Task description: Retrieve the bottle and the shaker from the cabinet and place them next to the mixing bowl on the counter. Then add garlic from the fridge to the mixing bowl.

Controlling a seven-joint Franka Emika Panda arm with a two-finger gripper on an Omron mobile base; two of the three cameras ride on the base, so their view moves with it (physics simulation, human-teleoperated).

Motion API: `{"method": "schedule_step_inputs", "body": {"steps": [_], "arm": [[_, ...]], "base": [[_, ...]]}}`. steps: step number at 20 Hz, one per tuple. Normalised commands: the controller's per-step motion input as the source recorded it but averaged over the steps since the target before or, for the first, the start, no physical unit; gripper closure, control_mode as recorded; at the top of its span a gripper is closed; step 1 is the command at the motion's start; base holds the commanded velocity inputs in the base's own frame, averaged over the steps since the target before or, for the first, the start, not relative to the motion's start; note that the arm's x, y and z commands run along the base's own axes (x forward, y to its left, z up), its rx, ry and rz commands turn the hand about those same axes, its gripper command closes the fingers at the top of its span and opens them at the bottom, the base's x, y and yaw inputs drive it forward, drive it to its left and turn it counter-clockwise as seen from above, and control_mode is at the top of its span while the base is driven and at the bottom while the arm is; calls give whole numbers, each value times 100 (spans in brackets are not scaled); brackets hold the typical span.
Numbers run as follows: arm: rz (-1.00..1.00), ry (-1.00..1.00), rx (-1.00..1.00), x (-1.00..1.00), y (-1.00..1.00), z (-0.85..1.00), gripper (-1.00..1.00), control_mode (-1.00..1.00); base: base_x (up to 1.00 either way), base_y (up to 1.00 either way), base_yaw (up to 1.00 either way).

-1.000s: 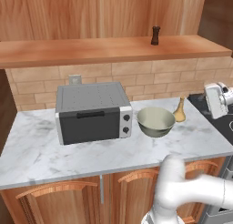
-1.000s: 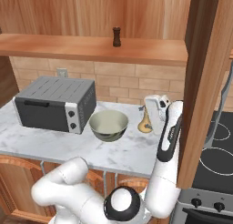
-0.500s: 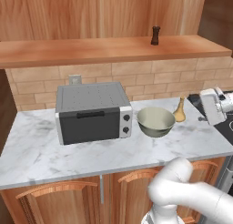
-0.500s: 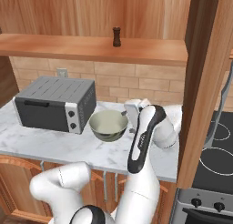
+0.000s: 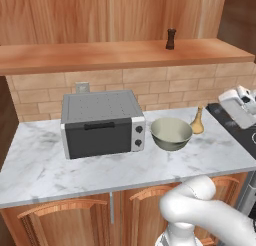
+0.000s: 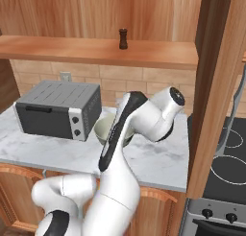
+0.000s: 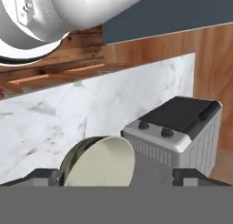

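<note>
Claw (image 7: pixel 116 175) open wide, tips far apart, nothing held; hand view looks sideways at the bowl (image 7: pixel 98 161) and oven (image 7: pixel 175 132) on the counter (image 7: pixel 41 123); left base view has the hand at the far right edge, over the stove side, well off from the bowl (image 5: pixel 171 133).

Bottle (image 5: pixel 197 121) stands upright on the counter just beside the bowl, on its right, so that part looks done; shaker (image 5: pixel 171 39) is upright on the shelf (image 5: pixel 75 55), right half, above the bowl and well apart from the claw; judged next step = reach up for the shaker; garlic step not started.

Risks:
- arm is folded tight in the right base view, forearm rising in front of the bowl (image 6: pixel 108 129); unfolding toward the shelf could sweep the bowl or tip the bottle
- shaker (image 6: pixel 123 39) is slim and tall; a nudge from one finger before closing would topple it or push it back on the shelf
- coming up from below could clip the shelf's front edge
- wooden post (image 6: pixel 216 86) stands close on the right; a wide swing could hit it
</note>
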Motion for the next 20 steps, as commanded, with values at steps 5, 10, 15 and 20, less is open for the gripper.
{"method": "schedule_step_inputs", "body": {"steps": [5, 10, 15, 20], "arm": [[0, 0, -39, -21, 18, 44, -100, -100], [0, -6, -33, -12, 7, 39, -100, -100], [0, -17, -28, -7, 23, 51, -100, -100], [0, -20, -16, 0, 16, 45, -100, -100]], "base": [[0, 0, 0], [0, 0, 0], [0, 0, 0], [0, 0, 0]]}}
